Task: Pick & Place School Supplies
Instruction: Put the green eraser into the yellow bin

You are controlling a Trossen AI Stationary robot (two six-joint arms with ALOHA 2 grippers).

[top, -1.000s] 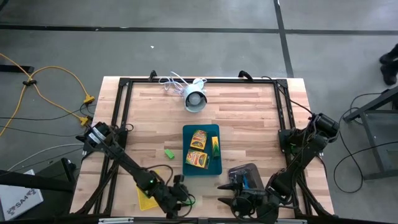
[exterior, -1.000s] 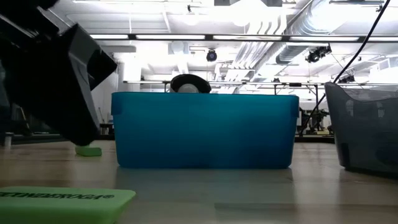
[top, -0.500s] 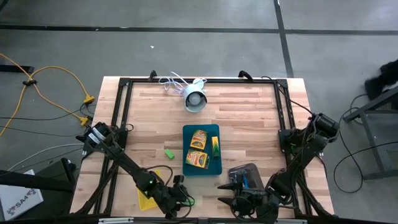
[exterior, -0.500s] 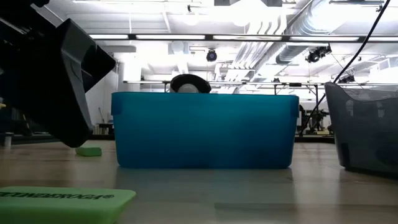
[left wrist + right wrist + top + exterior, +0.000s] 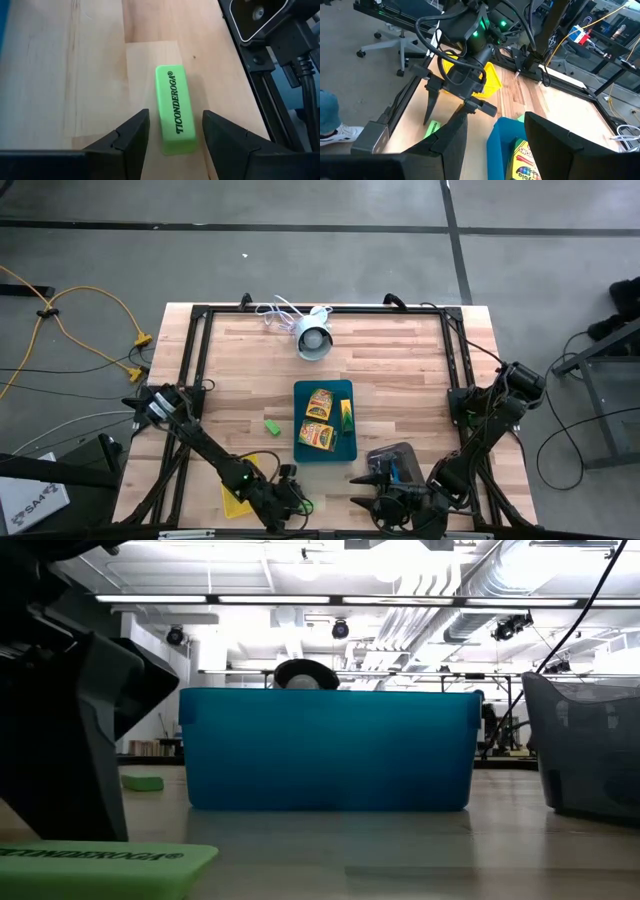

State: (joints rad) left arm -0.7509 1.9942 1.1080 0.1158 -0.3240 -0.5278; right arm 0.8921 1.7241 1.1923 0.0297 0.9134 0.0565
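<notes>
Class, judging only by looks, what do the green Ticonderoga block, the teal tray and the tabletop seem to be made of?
Green Ticonderoga block: probably rubber or vinyl eraser, matte, soft rounded edges, printed brand.
Teal tray: likely moulded plastic, smooth, faintly translucent wall.
Tabletop: wood, pale planks with visible grain and seams, satin finish.

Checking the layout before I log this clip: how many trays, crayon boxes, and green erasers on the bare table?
Trays: 3 (teal tray, yellow tray, dark grey tray)
Crayon boxes: 3
Green erasers on bare table: 2
Total: 8
</notes>
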